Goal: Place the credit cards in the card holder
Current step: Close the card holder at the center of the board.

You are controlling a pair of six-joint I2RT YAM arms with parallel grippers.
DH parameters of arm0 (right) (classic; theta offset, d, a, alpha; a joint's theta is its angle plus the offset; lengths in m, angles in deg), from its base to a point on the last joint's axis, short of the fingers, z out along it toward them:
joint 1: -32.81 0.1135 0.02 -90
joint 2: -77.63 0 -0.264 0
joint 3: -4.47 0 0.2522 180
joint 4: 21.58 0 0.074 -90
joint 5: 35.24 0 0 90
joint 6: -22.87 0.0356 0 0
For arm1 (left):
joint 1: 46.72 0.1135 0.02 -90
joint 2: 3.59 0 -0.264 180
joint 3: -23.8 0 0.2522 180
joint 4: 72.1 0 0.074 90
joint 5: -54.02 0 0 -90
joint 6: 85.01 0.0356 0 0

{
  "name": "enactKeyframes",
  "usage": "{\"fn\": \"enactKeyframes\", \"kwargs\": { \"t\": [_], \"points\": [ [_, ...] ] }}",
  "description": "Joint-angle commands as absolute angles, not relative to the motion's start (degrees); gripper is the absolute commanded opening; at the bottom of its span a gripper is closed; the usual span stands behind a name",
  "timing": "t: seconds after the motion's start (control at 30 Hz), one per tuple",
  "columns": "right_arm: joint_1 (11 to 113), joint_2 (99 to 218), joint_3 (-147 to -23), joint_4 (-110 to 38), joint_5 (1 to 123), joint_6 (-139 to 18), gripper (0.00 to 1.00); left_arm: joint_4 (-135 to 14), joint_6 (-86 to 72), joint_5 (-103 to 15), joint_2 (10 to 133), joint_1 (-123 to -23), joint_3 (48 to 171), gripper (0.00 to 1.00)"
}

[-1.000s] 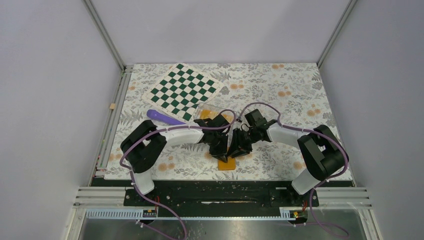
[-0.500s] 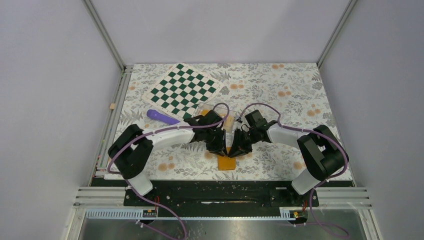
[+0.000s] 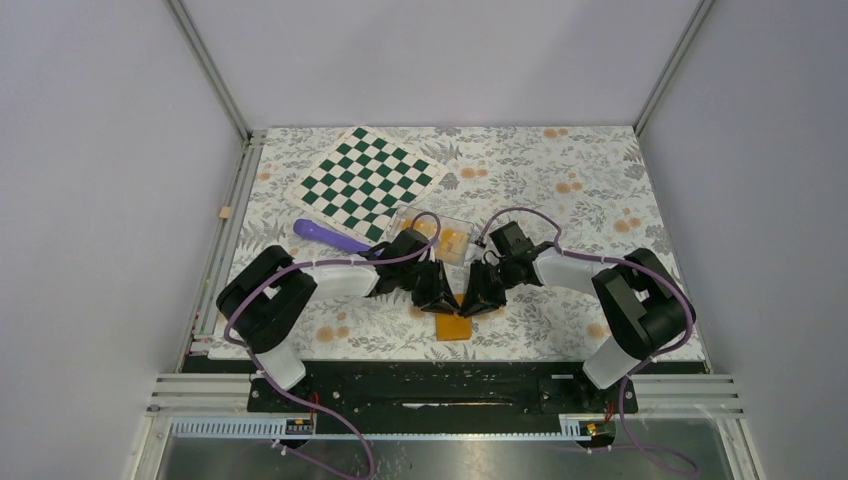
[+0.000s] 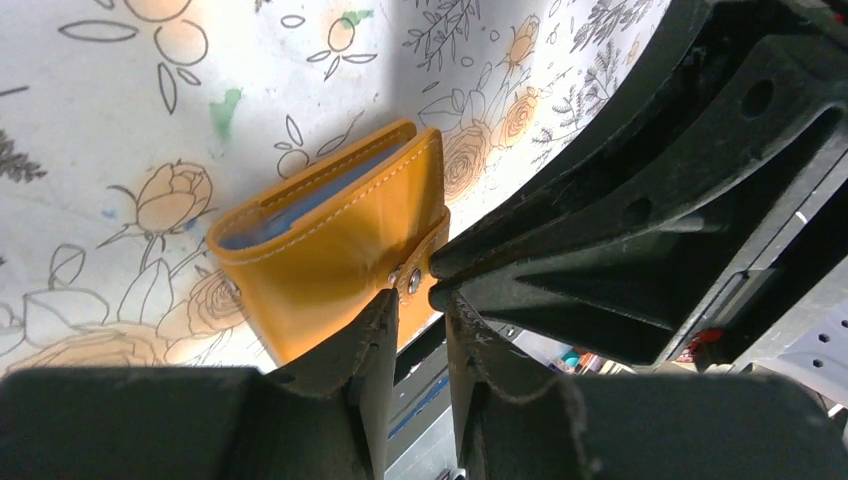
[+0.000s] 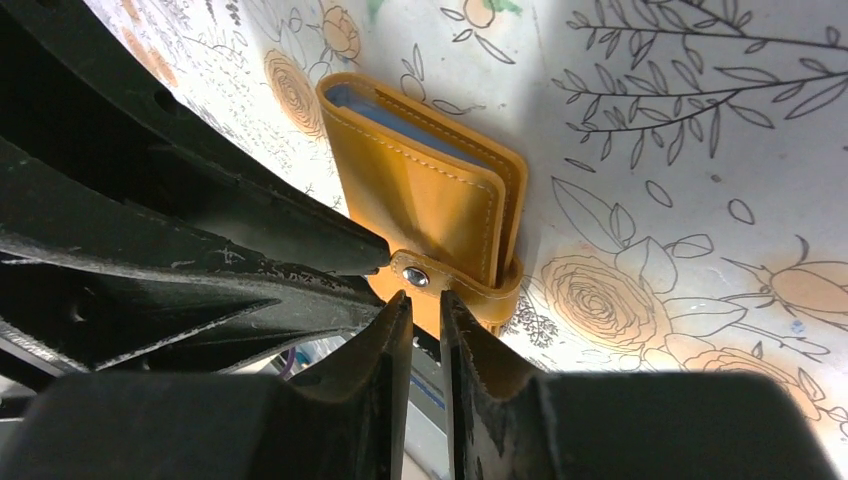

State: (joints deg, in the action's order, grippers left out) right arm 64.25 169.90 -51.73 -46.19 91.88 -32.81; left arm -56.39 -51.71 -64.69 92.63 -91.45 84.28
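Observation:
The orange card holder [image 3: 456, 326] lies folded on the flowered cloth near the front edge. Its strap with a metal snap [image 5: 415, 277] crosses its face, and a light-blue lining [image 4: 300, 205] shows at the open side. My left gripper [image 4: 420, 298] and right gripper [image 5: 425, 300] meet tip to tip over the strap at the holder's far edge. Each pair of jaws stands a narrow slit apart with nothing between them. The right gripper's black body [image 4: 640, 210] fills the right of the left wrist view. No credit cards are in view.
A green-and-white chessboard [image 3: 368, 183] lies at the back left. A purple stick-like object [image 3: 328, 233] and a clear tray [image 3: 446, 238] with orange pieces sit just behind the grippers. The metal rail [image 3: 440, 385] runs just in front of the holder.
The left arm's elbow has drawn back to the left and its gripper has risen slightly at the holder. The right gripper has barely moved. The holder stays in place.

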Motion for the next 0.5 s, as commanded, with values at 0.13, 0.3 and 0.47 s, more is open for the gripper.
{"fn": "enactKeyframes", "kwargs": {
  "t": [0.13, 0.3, 0.47],
  "points": [
    [64.45, 171.36, -51.47, -45.84, 90.8, -33.7, 0.22, -62.42, -53.45, -66.81, 95.15, -91.7, 84.16, 0.17],
    [64.45, 171.51, -51.7, -45.83, 90.8, -33.5, 0.18, -53.39, -49.63, -63.77, 95.31, -92.25, 86.8, 0.16],
    [64.42, 171.32, -52.0, -45.64, 91.17, -33.35, 0.18, -41.7, -45.22, -57.94, 95.09, -93.41, 92.3, 0.27]
  ]
}}
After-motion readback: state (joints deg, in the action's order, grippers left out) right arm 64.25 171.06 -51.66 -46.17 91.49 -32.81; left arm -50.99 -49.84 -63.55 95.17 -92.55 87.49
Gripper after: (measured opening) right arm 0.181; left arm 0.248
